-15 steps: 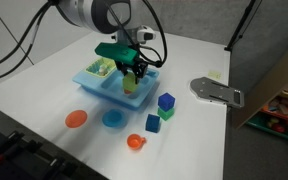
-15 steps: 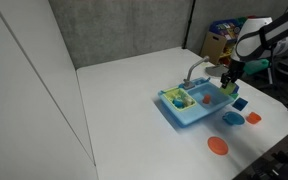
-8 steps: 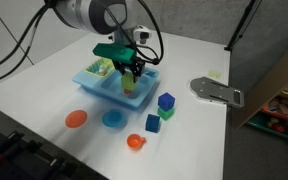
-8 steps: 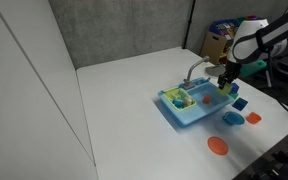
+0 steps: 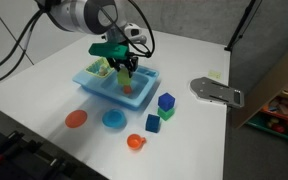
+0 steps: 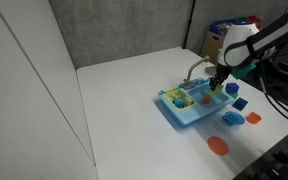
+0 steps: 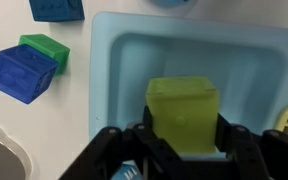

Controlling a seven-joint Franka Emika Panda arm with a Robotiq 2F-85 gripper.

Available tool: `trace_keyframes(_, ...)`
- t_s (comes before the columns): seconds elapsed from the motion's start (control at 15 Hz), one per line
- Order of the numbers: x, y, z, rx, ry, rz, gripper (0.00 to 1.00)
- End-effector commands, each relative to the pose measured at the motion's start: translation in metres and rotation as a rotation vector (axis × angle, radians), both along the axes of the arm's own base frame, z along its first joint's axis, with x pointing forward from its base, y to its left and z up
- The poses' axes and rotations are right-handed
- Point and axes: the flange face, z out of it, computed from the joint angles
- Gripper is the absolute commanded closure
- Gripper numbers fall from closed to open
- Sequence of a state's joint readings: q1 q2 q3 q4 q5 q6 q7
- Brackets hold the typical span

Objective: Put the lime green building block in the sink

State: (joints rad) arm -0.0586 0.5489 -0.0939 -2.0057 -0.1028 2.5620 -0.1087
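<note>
Blue cube (image 5: 166,101) sits on top of green cube (image 5: 153,123).

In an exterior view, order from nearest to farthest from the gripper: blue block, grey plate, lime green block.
1. lime green building block, in the gripper.
2. blue block, beside the sink.
3. grey plate, near the table edge.

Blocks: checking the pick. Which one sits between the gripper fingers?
The lime green block, held over the sink; a blue block and the dark green block lie on the table outside it.

The block (image 7: 182,112) hangs over the sink (image 7: 102,80) basin.
</note>
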Motion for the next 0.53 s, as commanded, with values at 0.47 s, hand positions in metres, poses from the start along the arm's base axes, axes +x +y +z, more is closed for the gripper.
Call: trace_keyframes(0.47, 0.024, 0.003, -0.029, -0.045, -0.021, 0.033, 0.7)
